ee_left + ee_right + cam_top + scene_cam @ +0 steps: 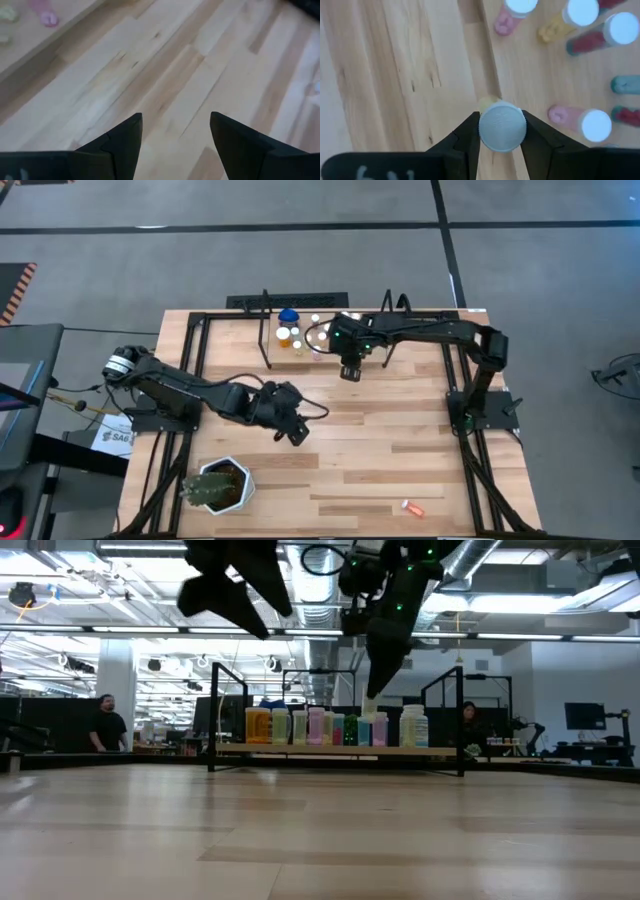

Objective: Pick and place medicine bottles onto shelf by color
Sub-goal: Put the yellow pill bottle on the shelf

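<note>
Your right gripper [501,131] has its jaws clamped on the cap of a yellow-bodied bottle [502,127], hanging over the front edge of the shelf [300,350] at the table's far edge. Release there and it may tip off or knock neighbours. Your left gripper [175,145], jaws apart and empty, hovers mid-table. About ten bottles stand shelved; one orange bottle [412,507] lies near the table's front edge.

Table [380,460] pale matt wood; shelf [340,750] wood, black metal rods.
</note>
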Available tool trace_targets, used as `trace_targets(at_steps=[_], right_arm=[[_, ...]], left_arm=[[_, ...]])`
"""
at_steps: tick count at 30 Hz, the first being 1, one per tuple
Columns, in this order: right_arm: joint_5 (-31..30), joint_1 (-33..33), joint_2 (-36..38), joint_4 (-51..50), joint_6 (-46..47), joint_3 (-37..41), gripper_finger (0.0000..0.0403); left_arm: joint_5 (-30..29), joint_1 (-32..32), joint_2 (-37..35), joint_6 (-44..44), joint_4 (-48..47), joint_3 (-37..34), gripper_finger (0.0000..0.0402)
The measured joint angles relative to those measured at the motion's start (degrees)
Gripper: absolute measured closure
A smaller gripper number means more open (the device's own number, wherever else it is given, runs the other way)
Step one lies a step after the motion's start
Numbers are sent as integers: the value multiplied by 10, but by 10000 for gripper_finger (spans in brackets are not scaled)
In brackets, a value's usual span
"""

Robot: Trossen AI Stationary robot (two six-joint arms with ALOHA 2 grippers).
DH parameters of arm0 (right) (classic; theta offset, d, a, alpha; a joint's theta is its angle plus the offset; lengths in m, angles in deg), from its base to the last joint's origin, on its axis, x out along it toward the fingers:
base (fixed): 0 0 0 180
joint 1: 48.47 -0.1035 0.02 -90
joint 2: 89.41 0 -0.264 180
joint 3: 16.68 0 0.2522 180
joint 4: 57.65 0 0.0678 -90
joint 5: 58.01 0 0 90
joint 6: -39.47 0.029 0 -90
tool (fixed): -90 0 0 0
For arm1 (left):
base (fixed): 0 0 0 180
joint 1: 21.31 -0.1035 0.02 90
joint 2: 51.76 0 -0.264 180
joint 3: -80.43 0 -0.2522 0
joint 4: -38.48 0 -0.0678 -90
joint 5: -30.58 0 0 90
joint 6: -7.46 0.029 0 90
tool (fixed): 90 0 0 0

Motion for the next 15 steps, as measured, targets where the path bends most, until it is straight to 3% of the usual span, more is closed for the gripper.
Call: trace_targets(at_steps=[7,15], right_arm=[[0,19,-41,5,-36,-24,265],[0,45,-77,16,-82,-34,267]], left_arm=[[-39,32,0,-81,-43,0,182],[-49,41,1,-104,-54,0,182]])
